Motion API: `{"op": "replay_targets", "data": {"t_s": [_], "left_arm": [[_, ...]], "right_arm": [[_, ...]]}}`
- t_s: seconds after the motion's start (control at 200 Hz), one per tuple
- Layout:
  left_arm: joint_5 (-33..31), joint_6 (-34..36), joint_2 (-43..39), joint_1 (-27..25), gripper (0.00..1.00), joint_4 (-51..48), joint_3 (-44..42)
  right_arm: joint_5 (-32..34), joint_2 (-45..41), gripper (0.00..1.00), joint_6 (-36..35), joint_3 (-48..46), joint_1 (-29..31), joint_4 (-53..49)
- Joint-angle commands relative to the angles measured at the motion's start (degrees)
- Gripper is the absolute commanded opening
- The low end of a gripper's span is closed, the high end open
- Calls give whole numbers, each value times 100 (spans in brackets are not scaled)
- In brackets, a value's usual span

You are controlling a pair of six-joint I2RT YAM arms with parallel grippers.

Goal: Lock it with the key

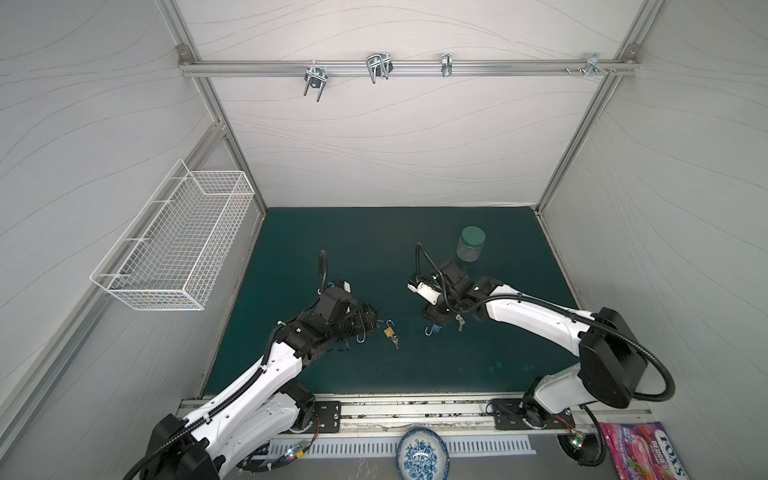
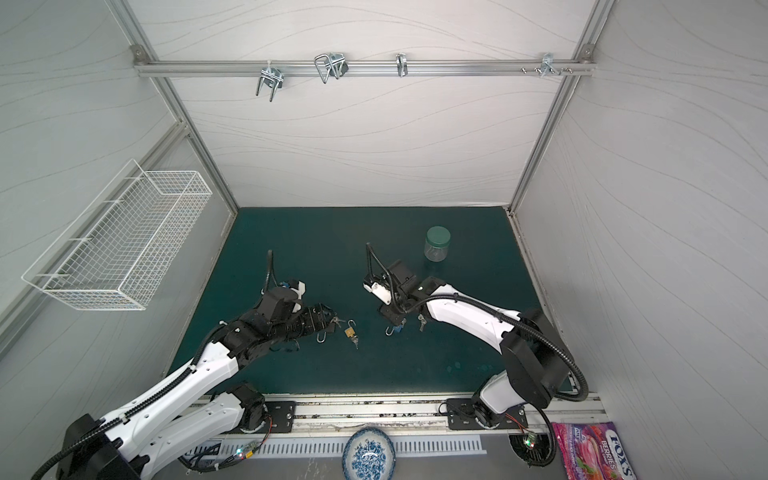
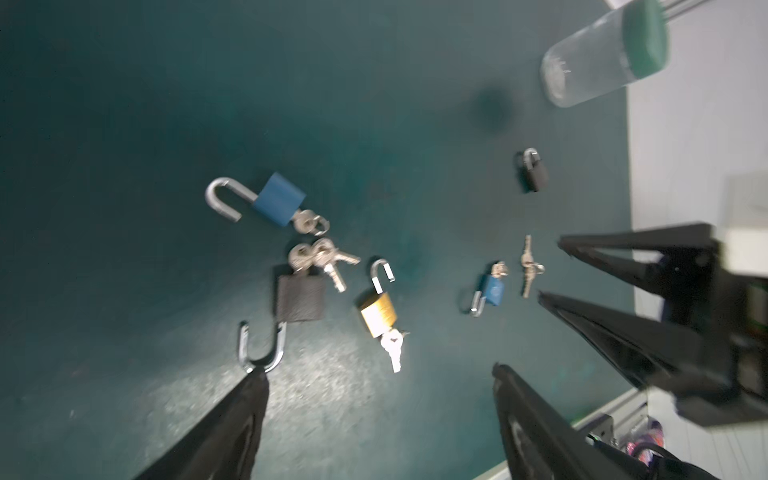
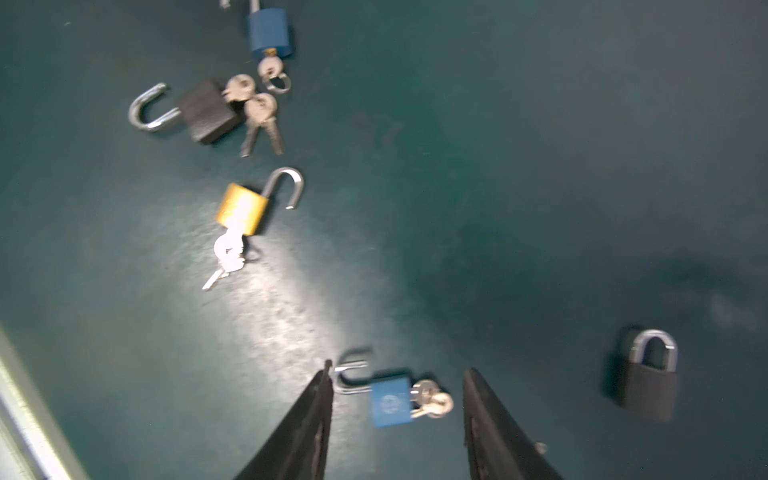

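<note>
The left gripper (image 3: 376, 372) has its jaws wide apart and holds nothing. Its fingertips (image 3: 249, 399) hover above the mat, clear of the black padlock (image 3: 301, 297).

The right gripper (image 4: 399, 370) has its jaws apart. They hover above the small blue padlock (image 4: 390, 401) without clamping it. This padlock lies flat on the green mat (image 4: 540, 166), shackle swung out, with a key (image 4: 424, 392) in its cylinder. In both top views it lies near the middle of the mat, somewhat toward the front edge.

The brass padlock (image 1: 389, 331) lies near it on the side of the left edge, shackle open, key inserted. The large blue padlock (image 3: 278, 199) is also open with a key inserted. The small black padlock (image 4: 650, 382) has its shackle closed. The loose keys (image 3: 527, 266) lie just beside the small blue padlock. The jar (image 1: 471, 244) stands upright toward the back edge, right of centre.
</note>
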Motion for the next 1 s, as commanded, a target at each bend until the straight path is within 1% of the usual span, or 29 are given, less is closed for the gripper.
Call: {"op": "replay_targets", "data": {"t_s": [0.0, 0.055, 0.115, 0.22, 0.28, 0.355, 0.415, 0.505, 0.545, 0.585, 0.7, 0.775, 0.845, 0.92, 0.995], "left_arm": [[-183, -287, -161, -10, 85, 111, -104], [-170, -346, -213, 20, 85, 136, -205], [-68, -402, -270, 144, 84, 139, -295], [363, -510, -436, 628, 83, 288, -535], [641, -524, -513, 933, 82, 353, -640], [789, -465, -563, 1164, 81, 265, -633], [812, -415, -585, 1272, 78, 151, -598], [848, -358, -613, 1452, 73, 61, -612], [893, -320, -575, 1536, 67, 53, -618], [889, -277, -500, 1562, 61, 36, -586], [919, -194, -294, 1571, 49, 93, -478], [1085, -90, -63, 1565, 42, 269, -421], [1295, 15, 236, 1556, 32, 362, -326], [1299, 137, 577, 1461, 31, 433, -239], [1194, 212, 840, 1307, 31, 528, -177]], "right_arm": [[94, -73, 51, 599, -22, 348, 9], [153, -20, 51, 761, -24, 514, 36], [225, 41, 50, 1120, -18, 631, 128], [199, 145, 50, 1830, 47, 813, 392], [301, 261, 49, 2005, 96, 955, 509], [631, 486, 49, 2129, 279, 1034, 332], [737, 603, 48, 2223, 376, 1044, 192], [656, 652, 47, 2283, 441, 1077, 240], [695, 663, 47, 2339, 487, 1086, 208], [723, 668, 46, 2438, 510, 1088, 203], [565, 753, 44, 2514, 595, 1079, 213], [445, 889, 44, 2524, 707, 1108, 168], [434, 850, 43, 2648, 642, 1099, 273], [484, 707, 42, 2715, 548, 1054, 359], [514, 561, 42, 2703, 482, 988, 333]]}}
